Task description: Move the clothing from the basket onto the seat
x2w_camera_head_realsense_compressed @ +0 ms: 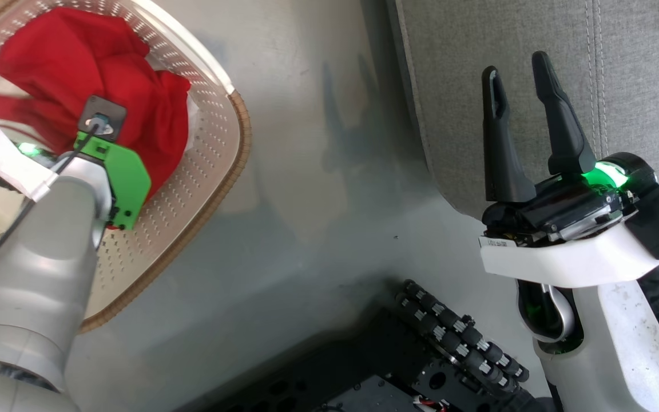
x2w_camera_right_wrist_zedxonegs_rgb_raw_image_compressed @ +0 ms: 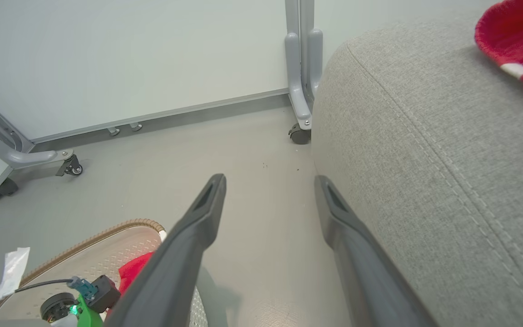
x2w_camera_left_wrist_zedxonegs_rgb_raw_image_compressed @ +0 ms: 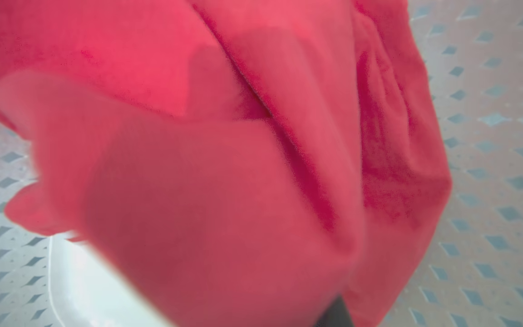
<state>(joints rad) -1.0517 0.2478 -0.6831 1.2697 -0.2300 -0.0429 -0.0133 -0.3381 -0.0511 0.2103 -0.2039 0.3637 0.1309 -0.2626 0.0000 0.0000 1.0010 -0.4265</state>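
Note:
The cream basket [x2w_camera_head_realsense_compressed: 241, 143] stands on the floor at the upper left, with bright-red clothing [x2w_camera_head_realsense_compressed: 89, 63] bunched inside. My left wrist [x2w_camera_head_realsense_compressed: 100, 121] reaches down into that clothing, and the fabric hides the fingers. In the left wrist view the red clothing [x2w_camera_left_wrist_zedxonegs_rgb_raw_image_compressed: 225, 150] hangs close over the lens above the perforated basket wall [x2w_camera_left_wrist_zedxonegs_rgb_raw_image_compressed: 493, 136], and a dark sliver of one finger [x2w_camera_left_wrist_zedxonegs_rgb_raw_image_compressed: 334, 314] shows; the gripper is shut on the fabric. My right gripper [x2w_camera_head_realsense_compressed: 517, 66] stands open with nothing in it over the edge of the grey seat [x2w_camera_head_realsense_compressed: 507, 34]. Another red garment with a white stripe [x2w_camera_right_wrist_zedxonegs_rgb_raw_image_compressed: 515, 41] lies on the seat [x2w_camera_right_wrist_zedxonegs_rgb_raw_image_compressed: 425, 136].
Grey floor [x2w_camera_head_realsense_compressed: 318, 171] separates basket and seat. My dark base with its rollers [x2w_camera_head_realsense_compressed: 455, 337] sits at the bottom. A white panel on a wheeled grey frame [x2w_camera_right_wrist_zedxonegs_rgb_raw_image_compressed: 298, 91] stands beyond the seat's corner. The basket rim [x2w_camera_right_wrist_zedxonegs_rgb_raw_image_compressed: 120, 225] lies left of my right gripper [x2w_camera_right_wrist_zedxonegs_rgb_raw_image_compressed: 269, 179].

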